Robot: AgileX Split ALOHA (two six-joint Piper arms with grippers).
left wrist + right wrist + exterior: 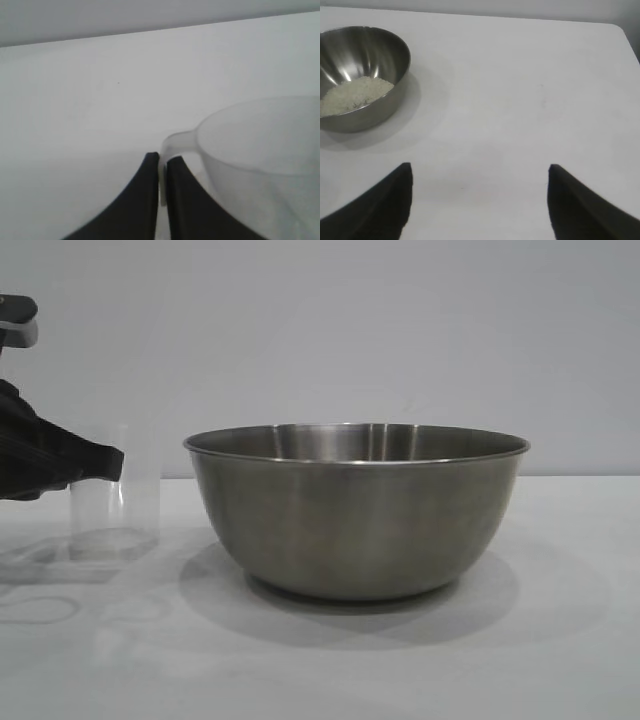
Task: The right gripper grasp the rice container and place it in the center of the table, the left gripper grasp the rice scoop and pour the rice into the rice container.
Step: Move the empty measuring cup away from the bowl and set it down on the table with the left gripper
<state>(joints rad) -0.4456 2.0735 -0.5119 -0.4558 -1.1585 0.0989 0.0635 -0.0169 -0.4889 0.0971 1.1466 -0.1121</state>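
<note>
The rice container (355, 510), a large steel bowl, stands on the white table (560, 640) at the middle. In the right wrist view the rice container (365, 75) holds a pale layer of rice (355, 94). The clear plastic rice scoop (115, 495) stands upright on the table left of the bowl and looks empty. My left gripper (118, 462) reaches in from the left edge. In its wrist view the left gripper (163, 160) has its jaws nearly together on the loop handle of the rice scoop (260, 145). My right gripper (480, 172) is open over bare table (520, 75), well away from the bowl.
A plain grey wall (400, 330) runs behind the table. The table's far right corner (620, 30) shows in the right wrist view. Bare tabletop lies right of the bowl and in front of it.
</note>
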